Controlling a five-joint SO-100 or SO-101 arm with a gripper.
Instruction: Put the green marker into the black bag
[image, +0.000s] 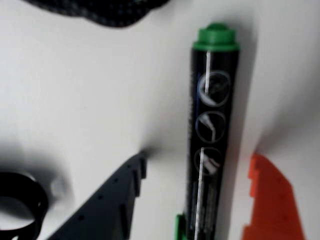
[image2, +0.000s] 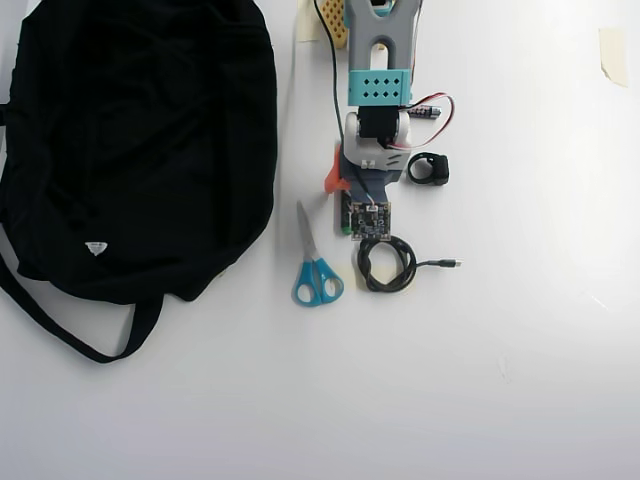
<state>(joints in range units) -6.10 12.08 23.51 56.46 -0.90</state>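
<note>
In the wrist view the green marker (image: 211, 135) lies on the white table, its dark barrel with white print running up the frame. One green end is at the top and a bit of green shows at the bottom. My gripper (image: 199, 160) is open and straddles the barrel, with the dark finger (image: 115, 200) on its left and the orange finger (image: 270, 200) on its right. The black cable (image: 100, 12) edges in at the top. In the overhead view the bag (image2: 140, 140) fills the left side. The arm hides nearly all of the marker there, and the orange finger (image2: 333, 180) shows.
Blue-handled scissors (image2: 315, 270) lie between the arm and the bag. A coiled black cable (image2: 387, 265) lies just below the arm. A black ring-shaped object (image2: 430, 168) sits to the arm's right and also shows in the wrist view (image: 20, 205).
</note>
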